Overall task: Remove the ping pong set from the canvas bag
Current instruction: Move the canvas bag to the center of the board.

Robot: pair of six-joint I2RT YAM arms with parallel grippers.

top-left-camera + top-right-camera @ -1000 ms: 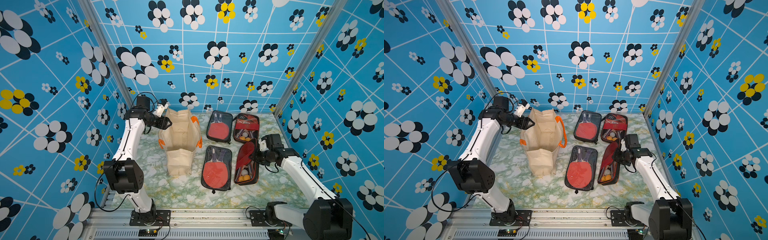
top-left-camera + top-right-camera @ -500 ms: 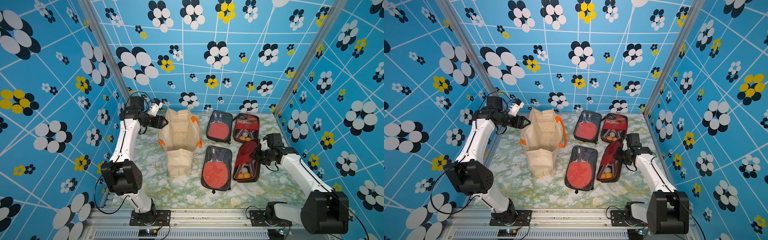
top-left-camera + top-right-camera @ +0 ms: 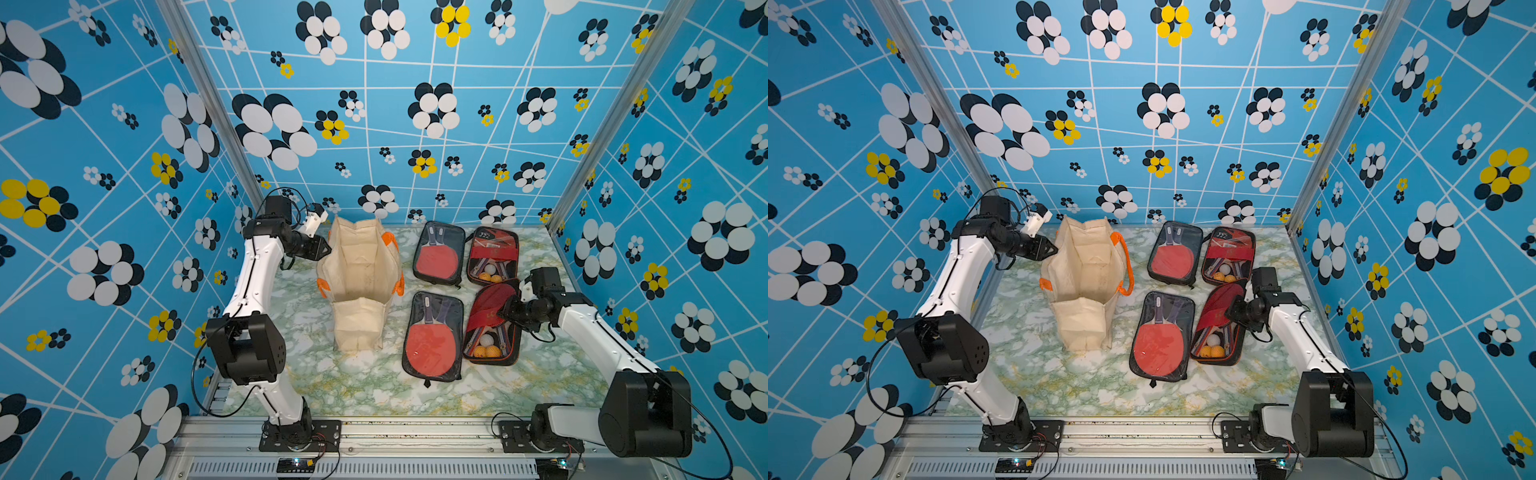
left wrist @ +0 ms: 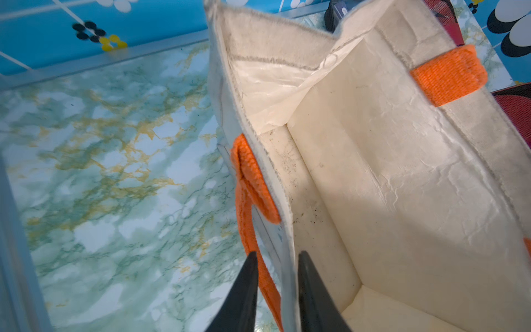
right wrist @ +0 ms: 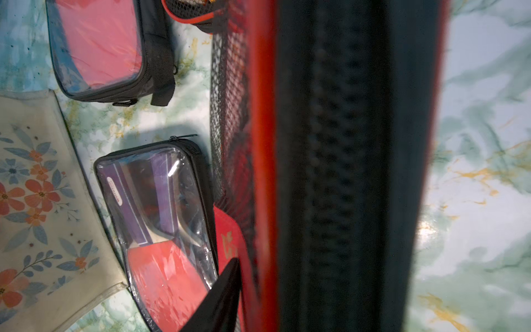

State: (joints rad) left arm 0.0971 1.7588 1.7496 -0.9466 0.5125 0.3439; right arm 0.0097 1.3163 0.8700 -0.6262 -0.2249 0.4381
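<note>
The canvas bag (image 3: pixel 357 291) (image 3: pixel 1084 286) stands upright and open at the table's left-centre, and its inside (image 4: pixel 388 172) shows only pale lining. My left gripper (image 3: pixel 322 249) (image 4: pixel 275 258) is at the bag's left rim, partly open around the wall with the orange handle (image 4: pixel 253 184) between its jaws. Several ping pong set cases lie right of the bag. The near red-trimmed mesh case (image 3: pixel 492 320) (image 5: pixel 330 172) is tilted up on edge against my right gripper (image 3: pixel 509 309). One black finger (image 5: pixel 227 284) sits beside that case; the other is hidden behind it.
Two clear-fronted black cases with red paddles (image 3: pixel 438 255) (image 3: pixel 432 336) lie between the bag and the mesh cases. A second red-trimmed case (image 3: pixel 492 255) with orange and white balls lies at the back right. Patterned blue walls close in three sides. The marbled table (image 3: pixel 374 386) is bare at the front.
My left gripper has barely shifted at the bag's left rim. The right arm and the tilted case have barely shifted.
</note>
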